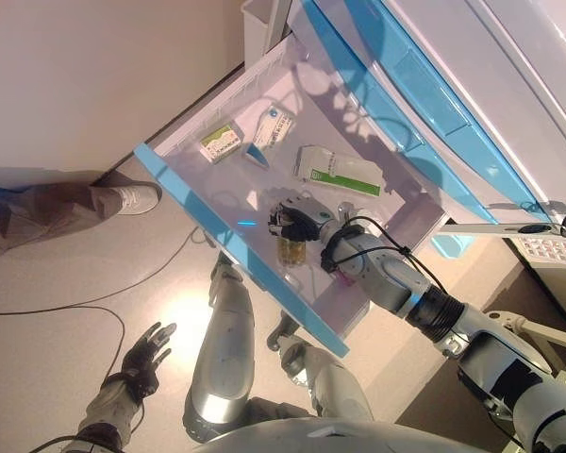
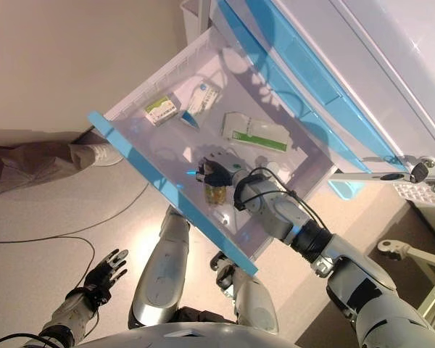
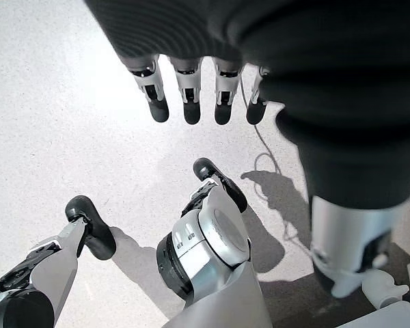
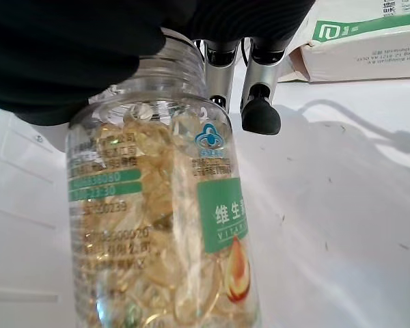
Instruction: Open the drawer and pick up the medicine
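Note:
The drawer with a blue front stands pulled out of the white cabinet. Inside it my right hand is shut on a clear medicine bottle full of yellow capsules, gripping it at the cap end. In the right wrist view the bottle fills the frame, with a green label, and my fingers curl beside its top. The left hand hangs low over the floor with straight fingers, far from the drawer.
In the drawer lie a white-and-green box, a small green-labelled box and a white-and-blue packet. More blue-fronted drawers rise behind. A person's leg and white shoe stand on the floor left of the drawer.

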`<state>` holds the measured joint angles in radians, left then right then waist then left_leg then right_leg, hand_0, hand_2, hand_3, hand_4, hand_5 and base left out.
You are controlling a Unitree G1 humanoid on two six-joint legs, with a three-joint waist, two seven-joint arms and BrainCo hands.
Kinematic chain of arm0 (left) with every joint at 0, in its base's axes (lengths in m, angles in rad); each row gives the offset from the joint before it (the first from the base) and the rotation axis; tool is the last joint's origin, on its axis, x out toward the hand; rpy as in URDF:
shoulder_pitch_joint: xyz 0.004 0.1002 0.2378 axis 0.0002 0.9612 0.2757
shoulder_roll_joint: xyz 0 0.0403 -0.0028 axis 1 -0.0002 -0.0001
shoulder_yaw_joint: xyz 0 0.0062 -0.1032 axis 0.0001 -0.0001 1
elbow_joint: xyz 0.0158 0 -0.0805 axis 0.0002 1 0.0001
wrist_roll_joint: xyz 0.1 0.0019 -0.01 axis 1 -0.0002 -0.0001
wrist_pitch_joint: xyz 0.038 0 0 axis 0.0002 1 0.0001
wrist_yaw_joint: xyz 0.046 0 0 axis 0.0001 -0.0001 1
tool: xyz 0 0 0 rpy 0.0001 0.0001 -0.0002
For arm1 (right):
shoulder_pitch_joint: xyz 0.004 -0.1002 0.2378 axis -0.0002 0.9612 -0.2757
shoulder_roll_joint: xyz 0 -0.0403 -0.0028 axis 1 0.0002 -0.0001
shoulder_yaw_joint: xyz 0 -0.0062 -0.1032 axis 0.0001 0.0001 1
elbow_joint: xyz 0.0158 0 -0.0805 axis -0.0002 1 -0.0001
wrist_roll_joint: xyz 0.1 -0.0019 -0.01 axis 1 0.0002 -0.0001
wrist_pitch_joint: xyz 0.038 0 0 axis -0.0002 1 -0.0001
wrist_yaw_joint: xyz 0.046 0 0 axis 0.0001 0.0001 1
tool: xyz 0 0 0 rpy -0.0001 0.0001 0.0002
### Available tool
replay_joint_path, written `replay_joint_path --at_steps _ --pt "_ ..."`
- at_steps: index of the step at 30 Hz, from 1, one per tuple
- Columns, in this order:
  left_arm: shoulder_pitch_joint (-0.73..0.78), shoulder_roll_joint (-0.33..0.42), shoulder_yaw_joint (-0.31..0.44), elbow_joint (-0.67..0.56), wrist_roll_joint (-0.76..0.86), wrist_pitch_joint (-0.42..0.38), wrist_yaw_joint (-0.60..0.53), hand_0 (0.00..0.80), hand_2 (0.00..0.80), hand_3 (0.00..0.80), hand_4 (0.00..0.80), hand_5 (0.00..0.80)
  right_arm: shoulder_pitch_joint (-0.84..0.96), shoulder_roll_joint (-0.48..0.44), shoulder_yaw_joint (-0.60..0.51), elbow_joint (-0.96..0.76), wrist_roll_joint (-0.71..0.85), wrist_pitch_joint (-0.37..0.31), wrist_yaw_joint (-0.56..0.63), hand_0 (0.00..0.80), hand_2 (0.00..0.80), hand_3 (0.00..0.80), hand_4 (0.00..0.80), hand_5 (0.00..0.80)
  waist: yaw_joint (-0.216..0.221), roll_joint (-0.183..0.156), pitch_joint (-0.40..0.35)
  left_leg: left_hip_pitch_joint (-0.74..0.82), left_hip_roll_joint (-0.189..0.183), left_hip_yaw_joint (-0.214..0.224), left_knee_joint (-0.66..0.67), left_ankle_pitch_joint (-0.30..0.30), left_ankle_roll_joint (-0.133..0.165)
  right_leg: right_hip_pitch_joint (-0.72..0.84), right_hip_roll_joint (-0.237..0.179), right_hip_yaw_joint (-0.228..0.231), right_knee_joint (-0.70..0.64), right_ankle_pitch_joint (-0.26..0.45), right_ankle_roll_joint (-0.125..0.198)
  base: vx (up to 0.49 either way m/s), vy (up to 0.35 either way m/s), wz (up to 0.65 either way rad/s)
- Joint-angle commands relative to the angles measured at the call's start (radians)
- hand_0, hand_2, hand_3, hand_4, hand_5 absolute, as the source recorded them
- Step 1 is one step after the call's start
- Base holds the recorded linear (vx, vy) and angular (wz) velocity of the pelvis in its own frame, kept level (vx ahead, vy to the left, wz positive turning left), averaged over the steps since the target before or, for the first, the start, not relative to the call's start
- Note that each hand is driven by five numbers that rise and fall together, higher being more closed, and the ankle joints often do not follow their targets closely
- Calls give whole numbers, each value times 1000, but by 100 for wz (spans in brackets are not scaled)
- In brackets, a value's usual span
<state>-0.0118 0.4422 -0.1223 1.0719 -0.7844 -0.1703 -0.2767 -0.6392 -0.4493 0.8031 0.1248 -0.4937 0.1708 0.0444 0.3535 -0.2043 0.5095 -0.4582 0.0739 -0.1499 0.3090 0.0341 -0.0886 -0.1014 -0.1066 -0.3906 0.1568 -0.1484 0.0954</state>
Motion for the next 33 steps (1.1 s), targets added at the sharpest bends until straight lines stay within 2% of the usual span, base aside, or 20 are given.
replay_joint_path --at_steps 1,10,13,16,22,27,33 --pt "47 -10 5 -5 20 3 2 0 0 0 0 0 -13 1 -2 -68 -16 -42 -22 800 800 800 800 800 7 -18 11 37 -58 -16 13 -115 67 -72 -25 61 24 143 25 0 0 0" --pt "45 -13 5 -7 28 4 10 0 0 0 0 0 -9 -8 -9 -97 0 -65 -24 800 800 800 800 800 4 -17 11 64 -53 -12 -1 -116 66 -57 -25 67 21 143 27 1 -7 -1" --pt "42 -12 11 -7 32 8 16 0 0 0 0 0 -12 -22 -22 -161 22 -84 -31 800 800 800 800 800 1 -19 11 85 -49 -9 -13 -115 66 -43 -23 73 15 145 30 4 -36 -4" --pt "44 -15 19 -5 47 7 24 0 0 0 0 0 -22 -45 -55 -276 50 -116 -39 800 800 800 800 800 -3 -23 11 116 -43 -6 -24 -119 66 -23 -23 81 10 146 34 5 -45 -10" --pt "78 -32 52 3 78 -10 44 0 0 0 0 0 -33 -136 -218 -601 173 -184 37 800 800 800 800 800 -22 -29 7 241 -25 24 -70 -119 64 64 -27 112 -4 143 43 26 -34 -11" --pt "112 -52 77 30 104 -13 41 0 0 0 0 0 -59 -227 -312 -736 292 -225 69 800 800 800 800 800 -53 -29 -75 316 -14 54 -119 -115 64 102 -31 135 -22 138 46 84 11 -25" --pt "165 -93 96 66 155 -15 39 0 0 0 0 0 -90 -305 -390 -795 408 -205 83 800 800 800 800 800 -77 -18 -179 403 -7 80 -174 -110 61 158 -41 149 -54 138 44 146 31 -19"
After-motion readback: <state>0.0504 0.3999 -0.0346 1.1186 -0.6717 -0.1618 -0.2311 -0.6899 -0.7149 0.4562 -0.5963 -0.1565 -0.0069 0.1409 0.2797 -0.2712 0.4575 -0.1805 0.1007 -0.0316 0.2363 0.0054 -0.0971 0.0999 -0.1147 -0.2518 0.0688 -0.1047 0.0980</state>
